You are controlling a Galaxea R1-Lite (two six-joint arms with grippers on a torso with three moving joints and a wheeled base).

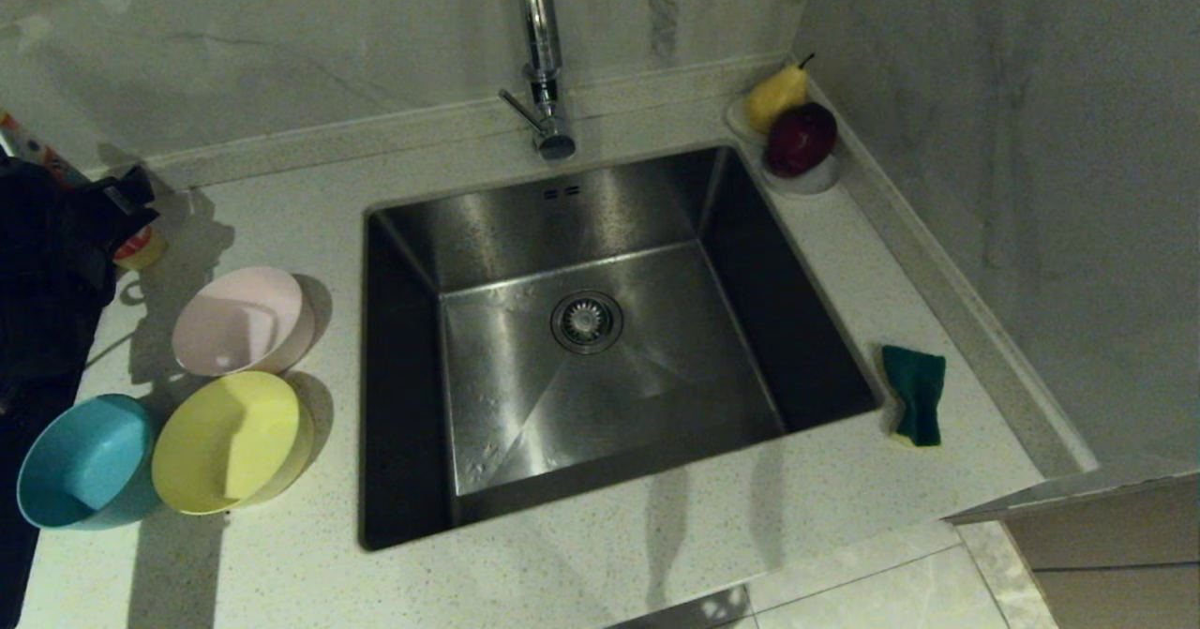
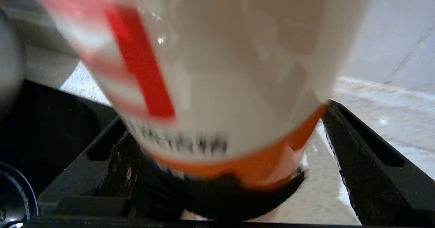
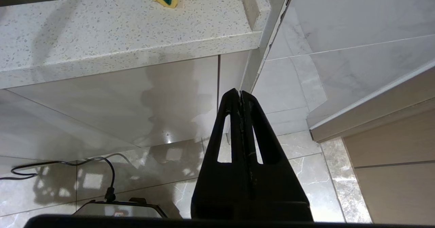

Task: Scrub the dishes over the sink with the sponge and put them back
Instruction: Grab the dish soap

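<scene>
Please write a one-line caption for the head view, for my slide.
Three bowls wait left of the empty sink; the sponge lies on its right.

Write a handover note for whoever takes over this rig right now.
Left claw: open, straddling a white bottle with red and orange print at the counter's far left, not closed on it.
Right claw: shut, empty, parked just past the counter edge.
Pink bowl, yellow bowl and blue bowl sit left of the sink; sponge lies on its right.
Done: no scrubbing visible; sink holds no dishes.
Left: scrub all three bowls, put them back.
</scene>
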